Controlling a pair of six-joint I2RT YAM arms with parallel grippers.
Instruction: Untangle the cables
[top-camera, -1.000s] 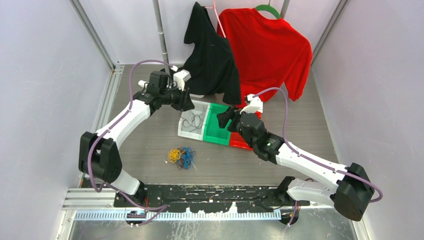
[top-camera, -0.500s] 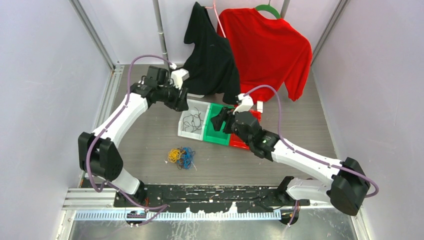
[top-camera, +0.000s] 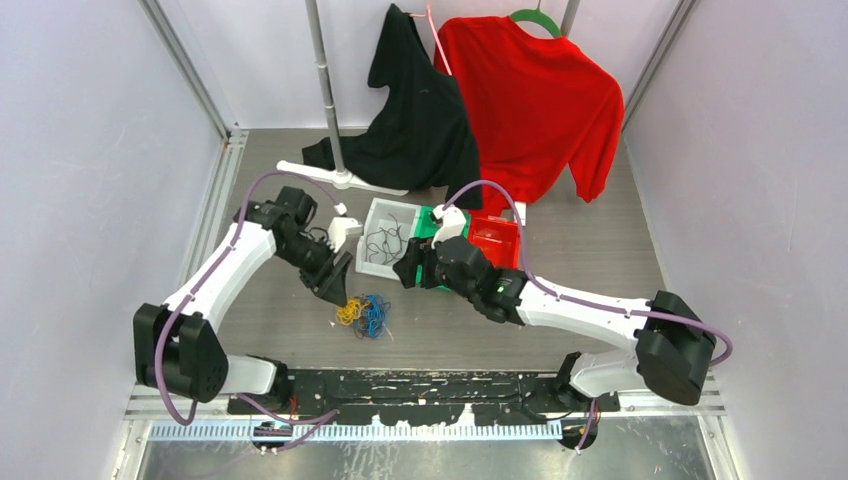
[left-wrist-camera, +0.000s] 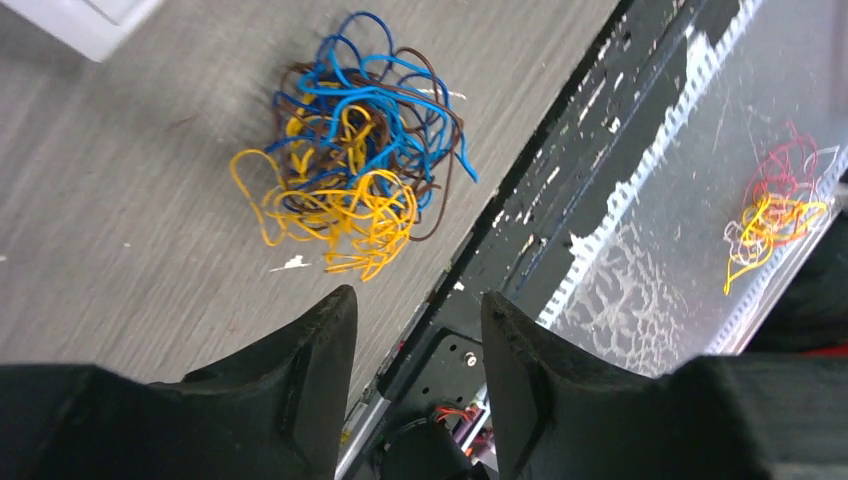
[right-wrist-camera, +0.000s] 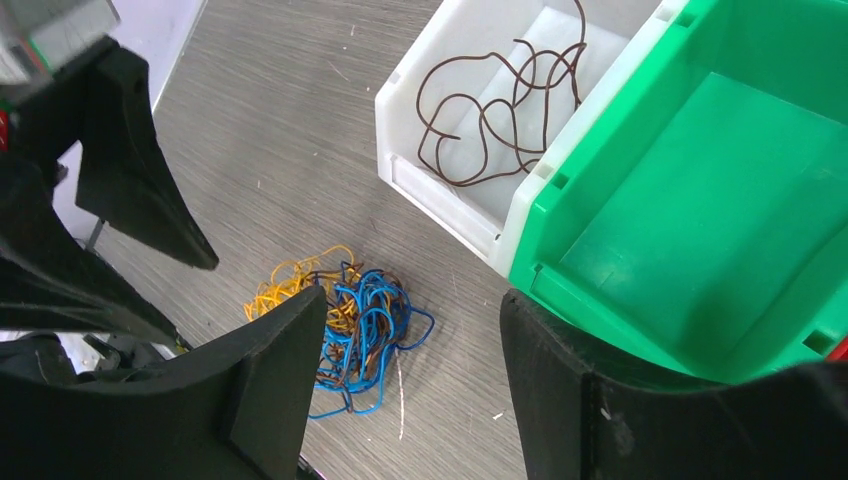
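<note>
Cables (top-camera: 364, 314) (yellow, blue, brown) lie tangled on the table (top-camera: 280, 322), just beyond our left gripper (top-camera: 341, 292), which is spread and grasps nothing. Our right gripper (top-camera: 407, 272) hangs near, likewise parted and empty. One brown strand (right-wrist-camera: 497, 112) lies in the white bin (right-wrist-camera: 440, 200); bare table rings the tangle, black rail (top-camera: 400, 385) near.

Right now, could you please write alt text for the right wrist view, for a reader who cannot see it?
A tangle of yellow, blue and brown cables lies on the grey table, framed by the open right end effector. Beyond it, a white bin holds one brown cable, beside a green bin with nothing visible inside.
</note>
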